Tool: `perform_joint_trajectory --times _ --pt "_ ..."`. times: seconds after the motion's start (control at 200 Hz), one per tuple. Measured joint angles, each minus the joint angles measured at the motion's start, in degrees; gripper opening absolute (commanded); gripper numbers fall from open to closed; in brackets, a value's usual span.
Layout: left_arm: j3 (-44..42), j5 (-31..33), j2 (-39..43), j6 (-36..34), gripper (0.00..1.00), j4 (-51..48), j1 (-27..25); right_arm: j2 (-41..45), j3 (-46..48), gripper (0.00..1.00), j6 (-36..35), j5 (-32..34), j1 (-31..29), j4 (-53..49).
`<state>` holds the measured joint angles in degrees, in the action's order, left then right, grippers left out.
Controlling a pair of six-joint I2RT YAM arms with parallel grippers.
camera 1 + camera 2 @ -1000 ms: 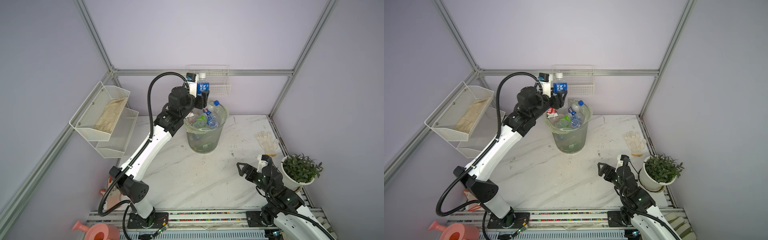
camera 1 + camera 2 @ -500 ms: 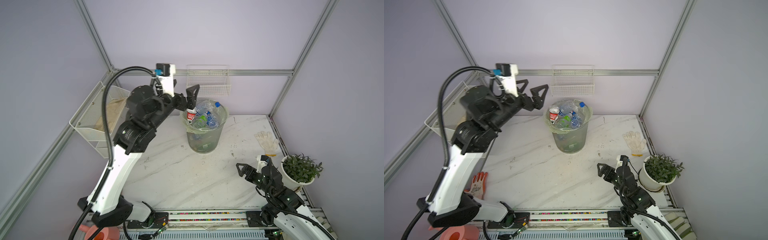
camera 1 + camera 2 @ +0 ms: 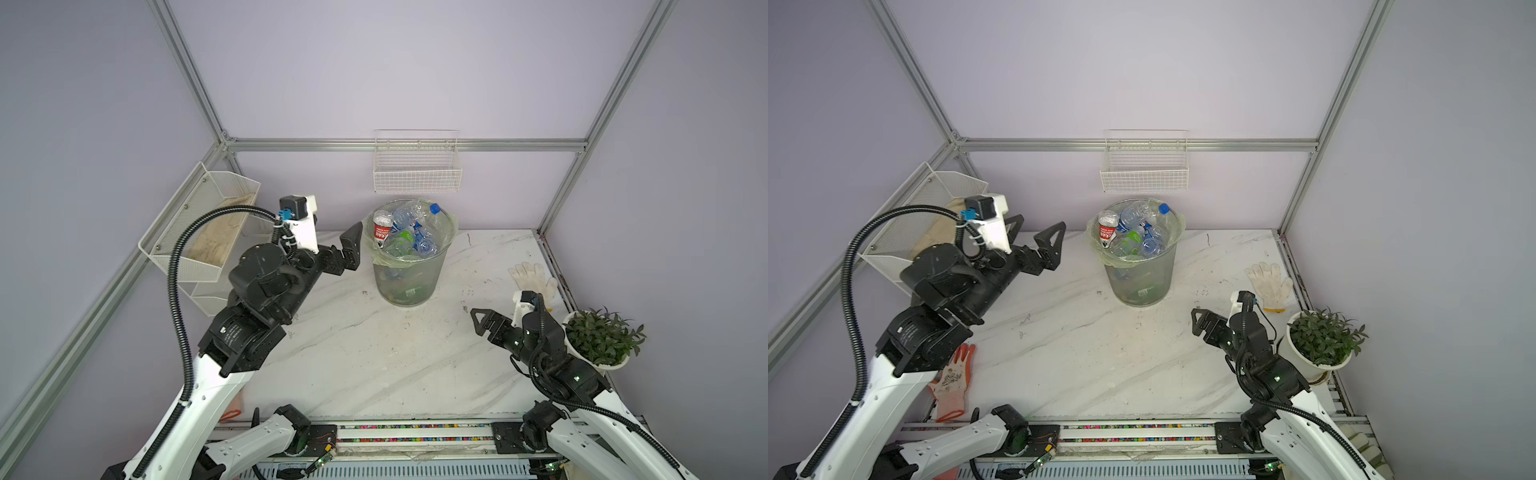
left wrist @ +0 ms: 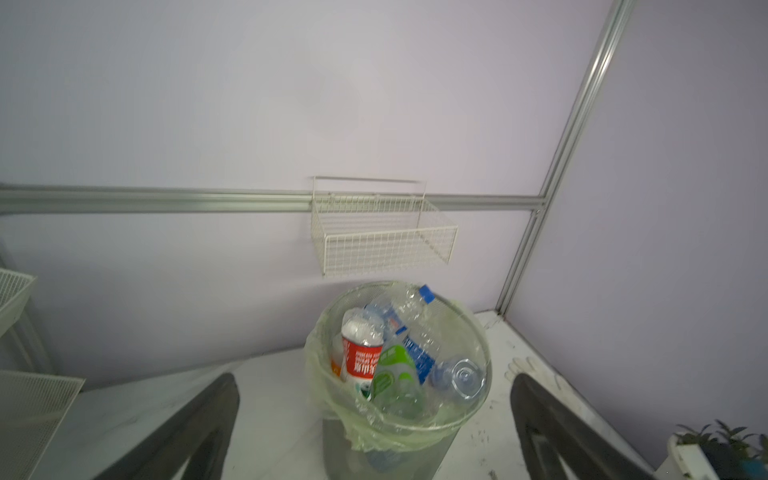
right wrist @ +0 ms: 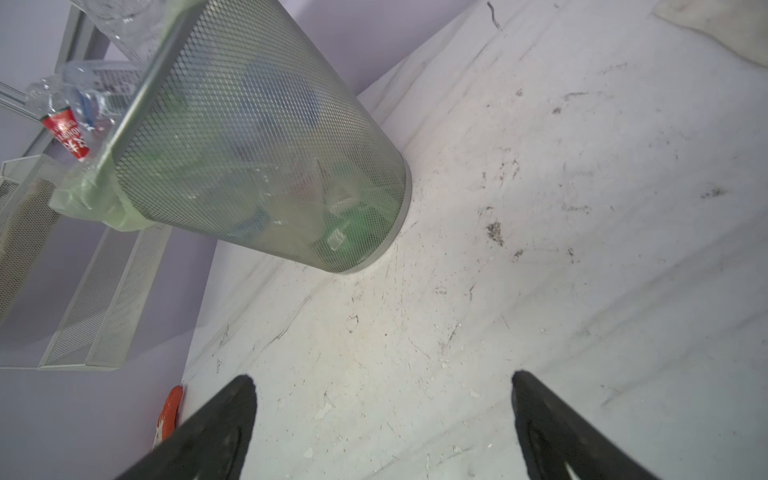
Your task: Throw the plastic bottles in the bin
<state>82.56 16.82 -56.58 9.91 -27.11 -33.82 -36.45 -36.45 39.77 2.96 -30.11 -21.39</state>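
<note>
Bottle dropped, left arm drawn back: the job looks done.
The worktop (image 3: 353,357) shows no loose bottle; the bin (image 3: 409,278) at its back is heaped to the rim with bottles (image 3: 405,239). The left fingers (image 3: 352,241), a second ago over the bin with a blue-labelled bottle, now hang spread and empty beside it; the right fingers (image 5: 216,432) are spread and empty too.

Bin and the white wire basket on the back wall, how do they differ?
The bin is round grey mesh with a green liner, while the basket is a white wire box. The bin stands on the table; the basket hangs from the rail behind it. The bin is heaped with bottles; no bottle shows in the basket. Both are open-topped and see-through.
</note>
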Motion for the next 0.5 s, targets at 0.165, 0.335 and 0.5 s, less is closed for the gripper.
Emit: perform_joint_trajectory --times 0.165,0.335,0.5 --pt "-6.97 6.01 3.39 -0.02 1.0 -2.1 0.0 -3.98 -5.6 0.98 -3.54 1.97 0.0 2.01" --pt "-12.15 10.01 5.81 -0.04 1.0 -2.21 0.24 -4.76 -6.86 0.97 -6.54 3.37 0.0 6.21" --pt "-19.32 12.72 4.09 0.63 1.0 -2.05 2.58 -4.74 -6.62 0.97 -6.58 9.18 0.0 7.82"
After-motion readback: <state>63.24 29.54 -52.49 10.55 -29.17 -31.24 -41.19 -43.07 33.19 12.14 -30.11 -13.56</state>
